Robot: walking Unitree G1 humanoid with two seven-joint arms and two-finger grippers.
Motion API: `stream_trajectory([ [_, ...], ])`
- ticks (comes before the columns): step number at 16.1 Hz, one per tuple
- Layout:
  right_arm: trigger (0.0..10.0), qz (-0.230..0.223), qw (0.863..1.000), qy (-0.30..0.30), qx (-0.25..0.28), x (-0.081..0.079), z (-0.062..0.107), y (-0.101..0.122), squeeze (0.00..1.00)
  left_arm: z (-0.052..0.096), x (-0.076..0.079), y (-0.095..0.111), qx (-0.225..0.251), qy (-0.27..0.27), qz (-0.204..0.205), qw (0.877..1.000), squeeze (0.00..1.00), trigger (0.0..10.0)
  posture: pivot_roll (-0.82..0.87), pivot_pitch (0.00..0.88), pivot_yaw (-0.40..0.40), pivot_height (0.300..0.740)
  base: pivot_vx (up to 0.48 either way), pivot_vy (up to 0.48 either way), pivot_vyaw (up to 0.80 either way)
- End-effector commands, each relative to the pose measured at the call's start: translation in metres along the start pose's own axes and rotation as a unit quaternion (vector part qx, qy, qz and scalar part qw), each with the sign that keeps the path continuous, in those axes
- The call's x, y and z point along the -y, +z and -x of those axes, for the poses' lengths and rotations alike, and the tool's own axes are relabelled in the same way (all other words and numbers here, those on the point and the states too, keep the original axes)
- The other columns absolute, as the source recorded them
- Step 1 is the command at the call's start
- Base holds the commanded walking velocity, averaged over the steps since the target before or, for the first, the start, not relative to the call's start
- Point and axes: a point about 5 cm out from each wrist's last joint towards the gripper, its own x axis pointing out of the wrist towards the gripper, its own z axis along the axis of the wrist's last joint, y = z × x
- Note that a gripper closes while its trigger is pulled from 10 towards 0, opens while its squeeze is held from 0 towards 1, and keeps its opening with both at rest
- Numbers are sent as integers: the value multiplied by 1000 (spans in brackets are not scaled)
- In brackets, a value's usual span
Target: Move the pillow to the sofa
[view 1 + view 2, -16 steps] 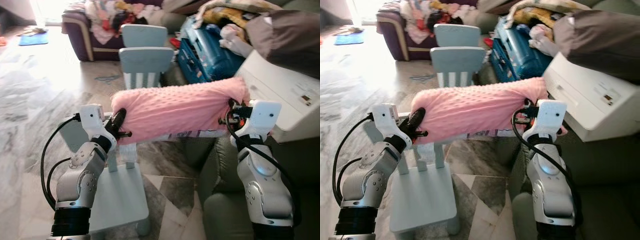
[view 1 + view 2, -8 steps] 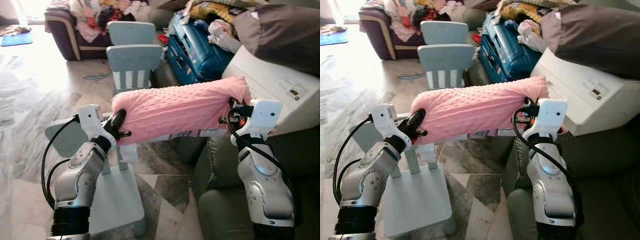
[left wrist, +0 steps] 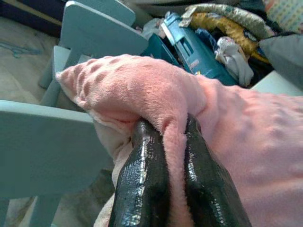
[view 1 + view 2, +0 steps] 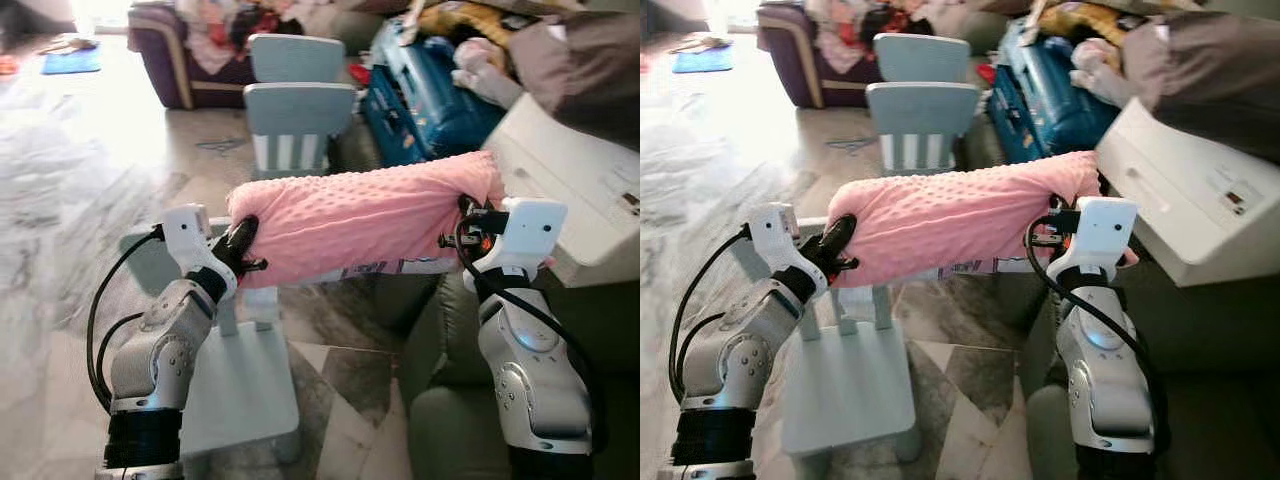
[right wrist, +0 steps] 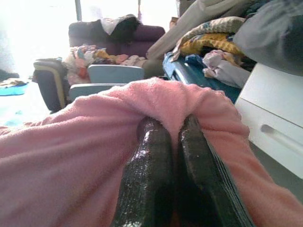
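A long pink dotted pillow [image 4: 365, 218] hangs level in front of me, held at both ends. My left gripper [image 4: 240, 245] is shut on its left end, pinching a fold of fabric between the black fingers [image 3: 147, 182]. At the pillow's right end my right gripper [image 4: 466, 222] is shut on it too, fingers [image 5: 150, 156] pressed into the fabric. The grey-green sofa [image 4: 455, 420] lies below and to the right, under my right arm.
A pale blue child's chair [image 4: 235, 375] stands under the pillow's left half; two more [image 4: 298, 112] stand behind. A white appliance [image 4: 570, 190], a blue case [image 4: 425, 100] and piled clothes crowd the right. A purple sofa [image 4: 175, 60] with laundry sits far back.
The whole picture has shifted, so the camera moved. Both grippers keep the same hold on the pillow, which stays level between them.
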Motion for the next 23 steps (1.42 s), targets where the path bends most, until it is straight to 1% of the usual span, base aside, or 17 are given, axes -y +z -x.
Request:
stream_trajectory([
  [1, 10000, 4, 1000, -1, 21, 2, 0, 10, 0, 1, 8, 0, -2, -24, 3, 1000, 0, 10000, -112, 111, -76, 740, 0, 0, 0],
  [3, 10000, 4, 1000, 0, 20, 1, 0, 10, 0, 1, 10, 0, -3, -28, 3, 1000, 0, 10000, -113, 111, -75, 740, 0, 146, 0],
  [12, 10000, 3, 1000, 1, 19, 1, -1, 10, 0, 0, 12, -1, -6, -33, 4, 999, 0, 10000, -115, 110, -73, 740, 0, 461, 0],
  [21, 10000, 8, 1000, -4, 20, 2, -3, 11, 0, -1, 12, 1, 0, -34, 6, 999, 0, 10000, -118, 107, -73, 740, 0, 0, 0],
  [23, 10000, 9, 1000, -5, 18, 2, -3, 11, 0, -2, 13, 0, 0, -35, 6, 999, 0, 10000, -120, 105, -73, 740, 0, 0, -634],
])
